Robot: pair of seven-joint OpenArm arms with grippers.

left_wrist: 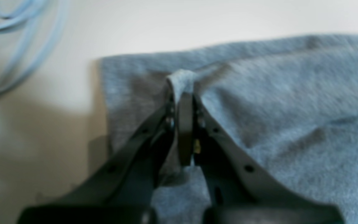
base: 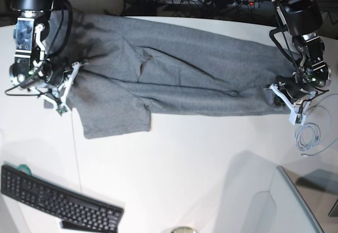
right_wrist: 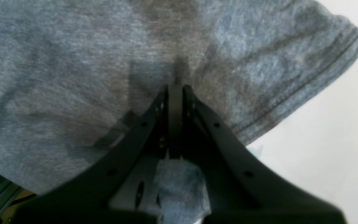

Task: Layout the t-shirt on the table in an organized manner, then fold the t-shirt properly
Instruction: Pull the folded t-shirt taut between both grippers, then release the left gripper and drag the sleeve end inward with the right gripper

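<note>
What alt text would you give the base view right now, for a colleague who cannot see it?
A heather-grey knit t-shirt lies stretched sideways across the white table, pinched at opposite ends by the shut left gripper and shut right gripper. One short sleeve points toward the camera; a black keyboard sits at the near corner.

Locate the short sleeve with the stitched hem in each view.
Left wrist: not in it; only the t-shirt's other end shows.
Right wrist: sleeve upper right, hem running diagonally.
Base: sleeve lower left, sticking toward the keyboard.
Shared landmark: the white table.
</note>
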